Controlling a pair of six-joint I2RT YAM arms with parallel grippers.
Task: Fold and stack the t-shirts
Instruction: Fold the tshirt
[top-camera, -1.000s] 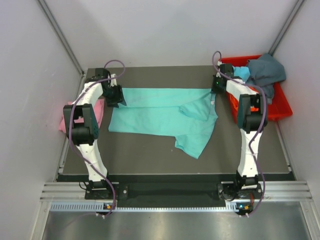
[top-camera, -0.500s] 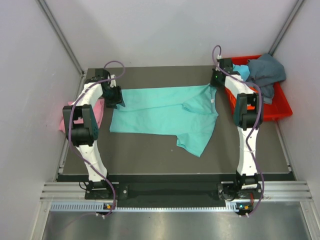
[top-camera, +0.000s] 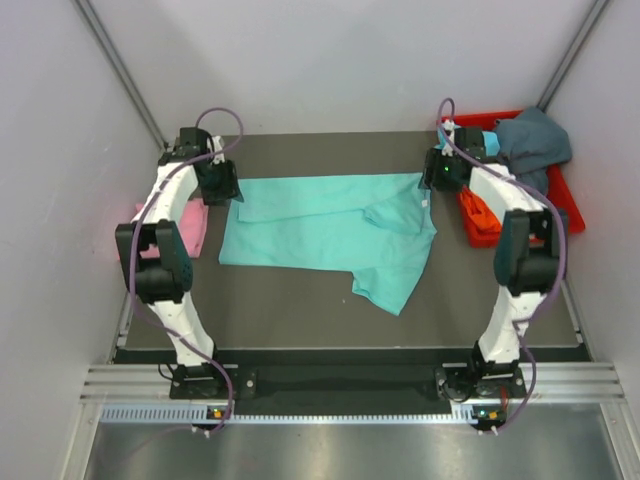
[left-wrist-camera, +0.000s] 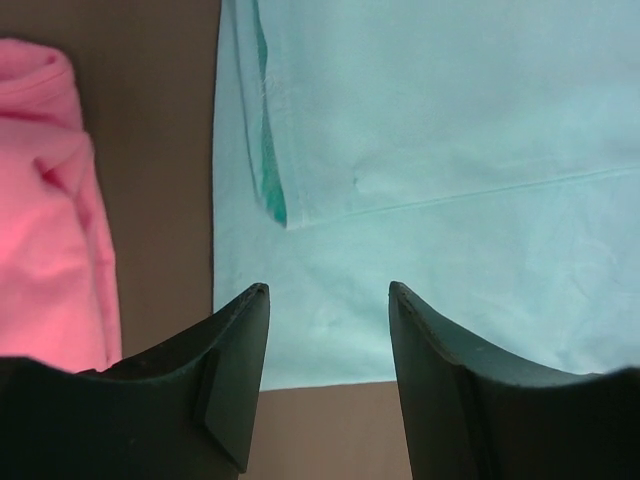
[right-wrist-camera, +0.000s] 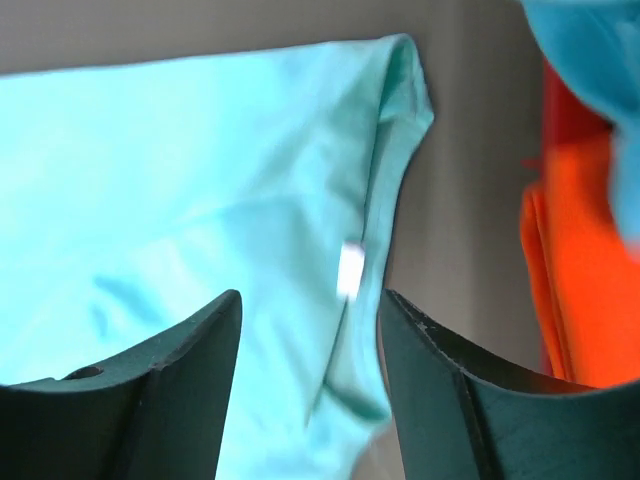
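Note:
A teal t-shirt (top-camera: 320, 225) lies spread on the dark table (top-camera: 300, 310), one sleeve folded over toward the front right. My left gripper (top-camera: 222, 185) hovers over the shirt's far left corner (left-wrist-camera: 450, 150), open with nothing between its fingers (left-wrist-camera: 328, 290). My right gripper (top-camera: 432, 180) stands open above the shirt's far right corner (right-wrist-camera: 200, 180), where a white label (right-wrist-camera: 350, 270) shows, and it holds nothing (right-wrist-camera: 310, 296). A pink t-shirt (top-camera: 190, 225) lies at the table's left edge (left-wrist-camera: 50, 200).
A red bin (top-camera: 560, 215) at the back right holds a dark grey-blue shirt (top-camera: 535, 140), a light blue one (top-camera: 487, 145) and an orange one (top-camera: 480, 212). Grey walls close in on both sides and at the back.
My right gripper has opened and let go of the teal shirt's far right corner, and that arm's elbow has swung right. My left gripper has drawn back a little toward the far left.

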